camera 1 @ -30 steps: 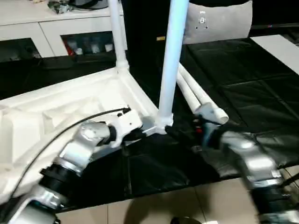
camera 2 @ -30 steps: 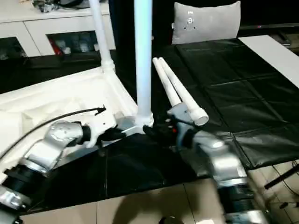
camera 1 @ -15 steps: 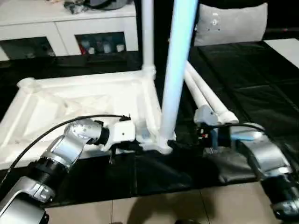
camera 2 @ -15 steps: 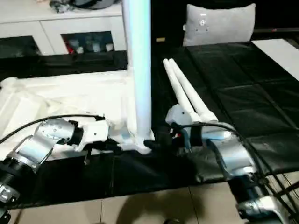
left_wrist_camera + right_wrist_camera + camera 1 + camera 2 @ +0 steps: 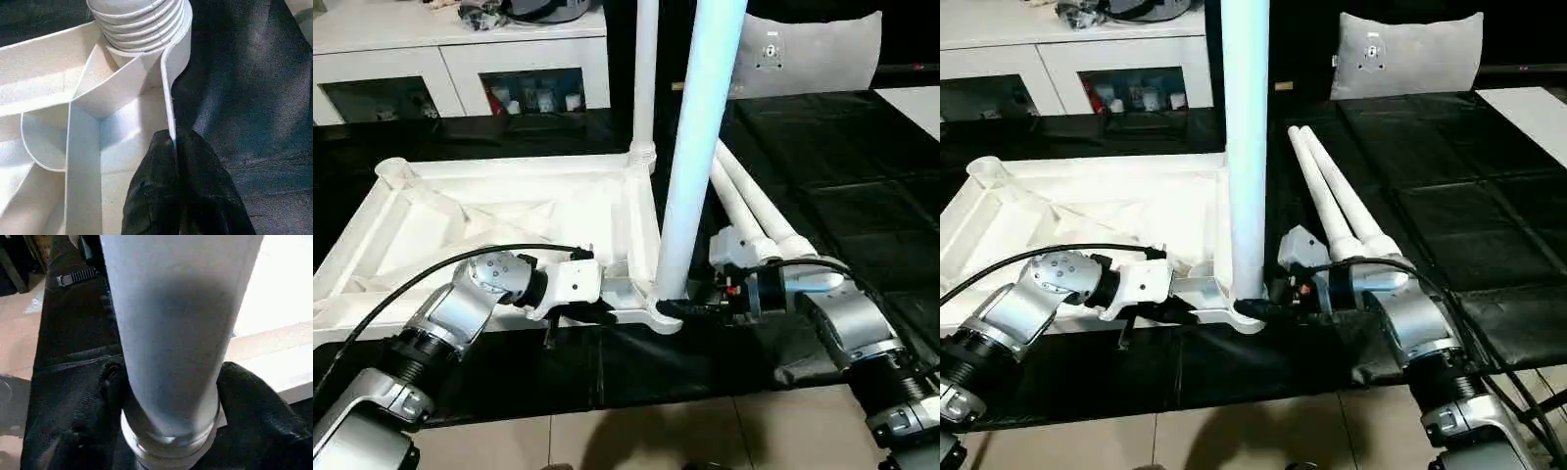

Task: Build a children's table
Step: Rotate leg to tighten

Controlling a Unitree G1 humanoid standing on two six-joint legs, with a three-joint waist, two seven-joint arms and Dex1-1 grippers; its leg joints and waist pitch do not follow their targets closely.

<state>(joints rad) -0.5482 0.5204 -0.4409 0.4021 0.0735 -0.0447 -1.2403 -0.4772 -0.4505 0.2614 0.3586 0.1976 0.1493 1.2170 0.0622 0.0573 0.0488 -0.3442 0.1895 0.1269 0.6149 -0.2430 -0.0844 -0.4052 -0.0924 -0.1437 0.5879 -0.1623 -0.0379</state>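
a: honestly, any writing to read here? the grey cushion (image 5: 1408, 51) at the back has a small tag on it, but it's too tiny to make out. the stuff behind the glass doors of the white cabinet (image 5: 460, 69) is just a blur of colour too.

b: yeah, nothing legible. the table itself is plain white plastic, no logo i can spot. the table top (image 5: 499, 220) lies upside down on the black mat (image 5: 1449, 196), ribbed underside up, with diagonal ribs running to round sockets at the corners.

a: legs?

b: two stand upright in their sockets: the near leg (image 5: 700, 147) at the corner closest to the robot, and the far leg (image 5: 645, 78) at the corner behind it. two spare legs (image 5: 1332, 196) lie side by side on the mat, just right of the top.

a: and the grippers?

b: the left gripper (image 5: 175, 147) has its fingers pressed together on the thin edge wall of the table top, right beside the near corner socket, whose ridged collar sits just beyond. the right gripper (image 5: 168, 396) has one finger on each side of the near leg's base, pinching it just above the socket.
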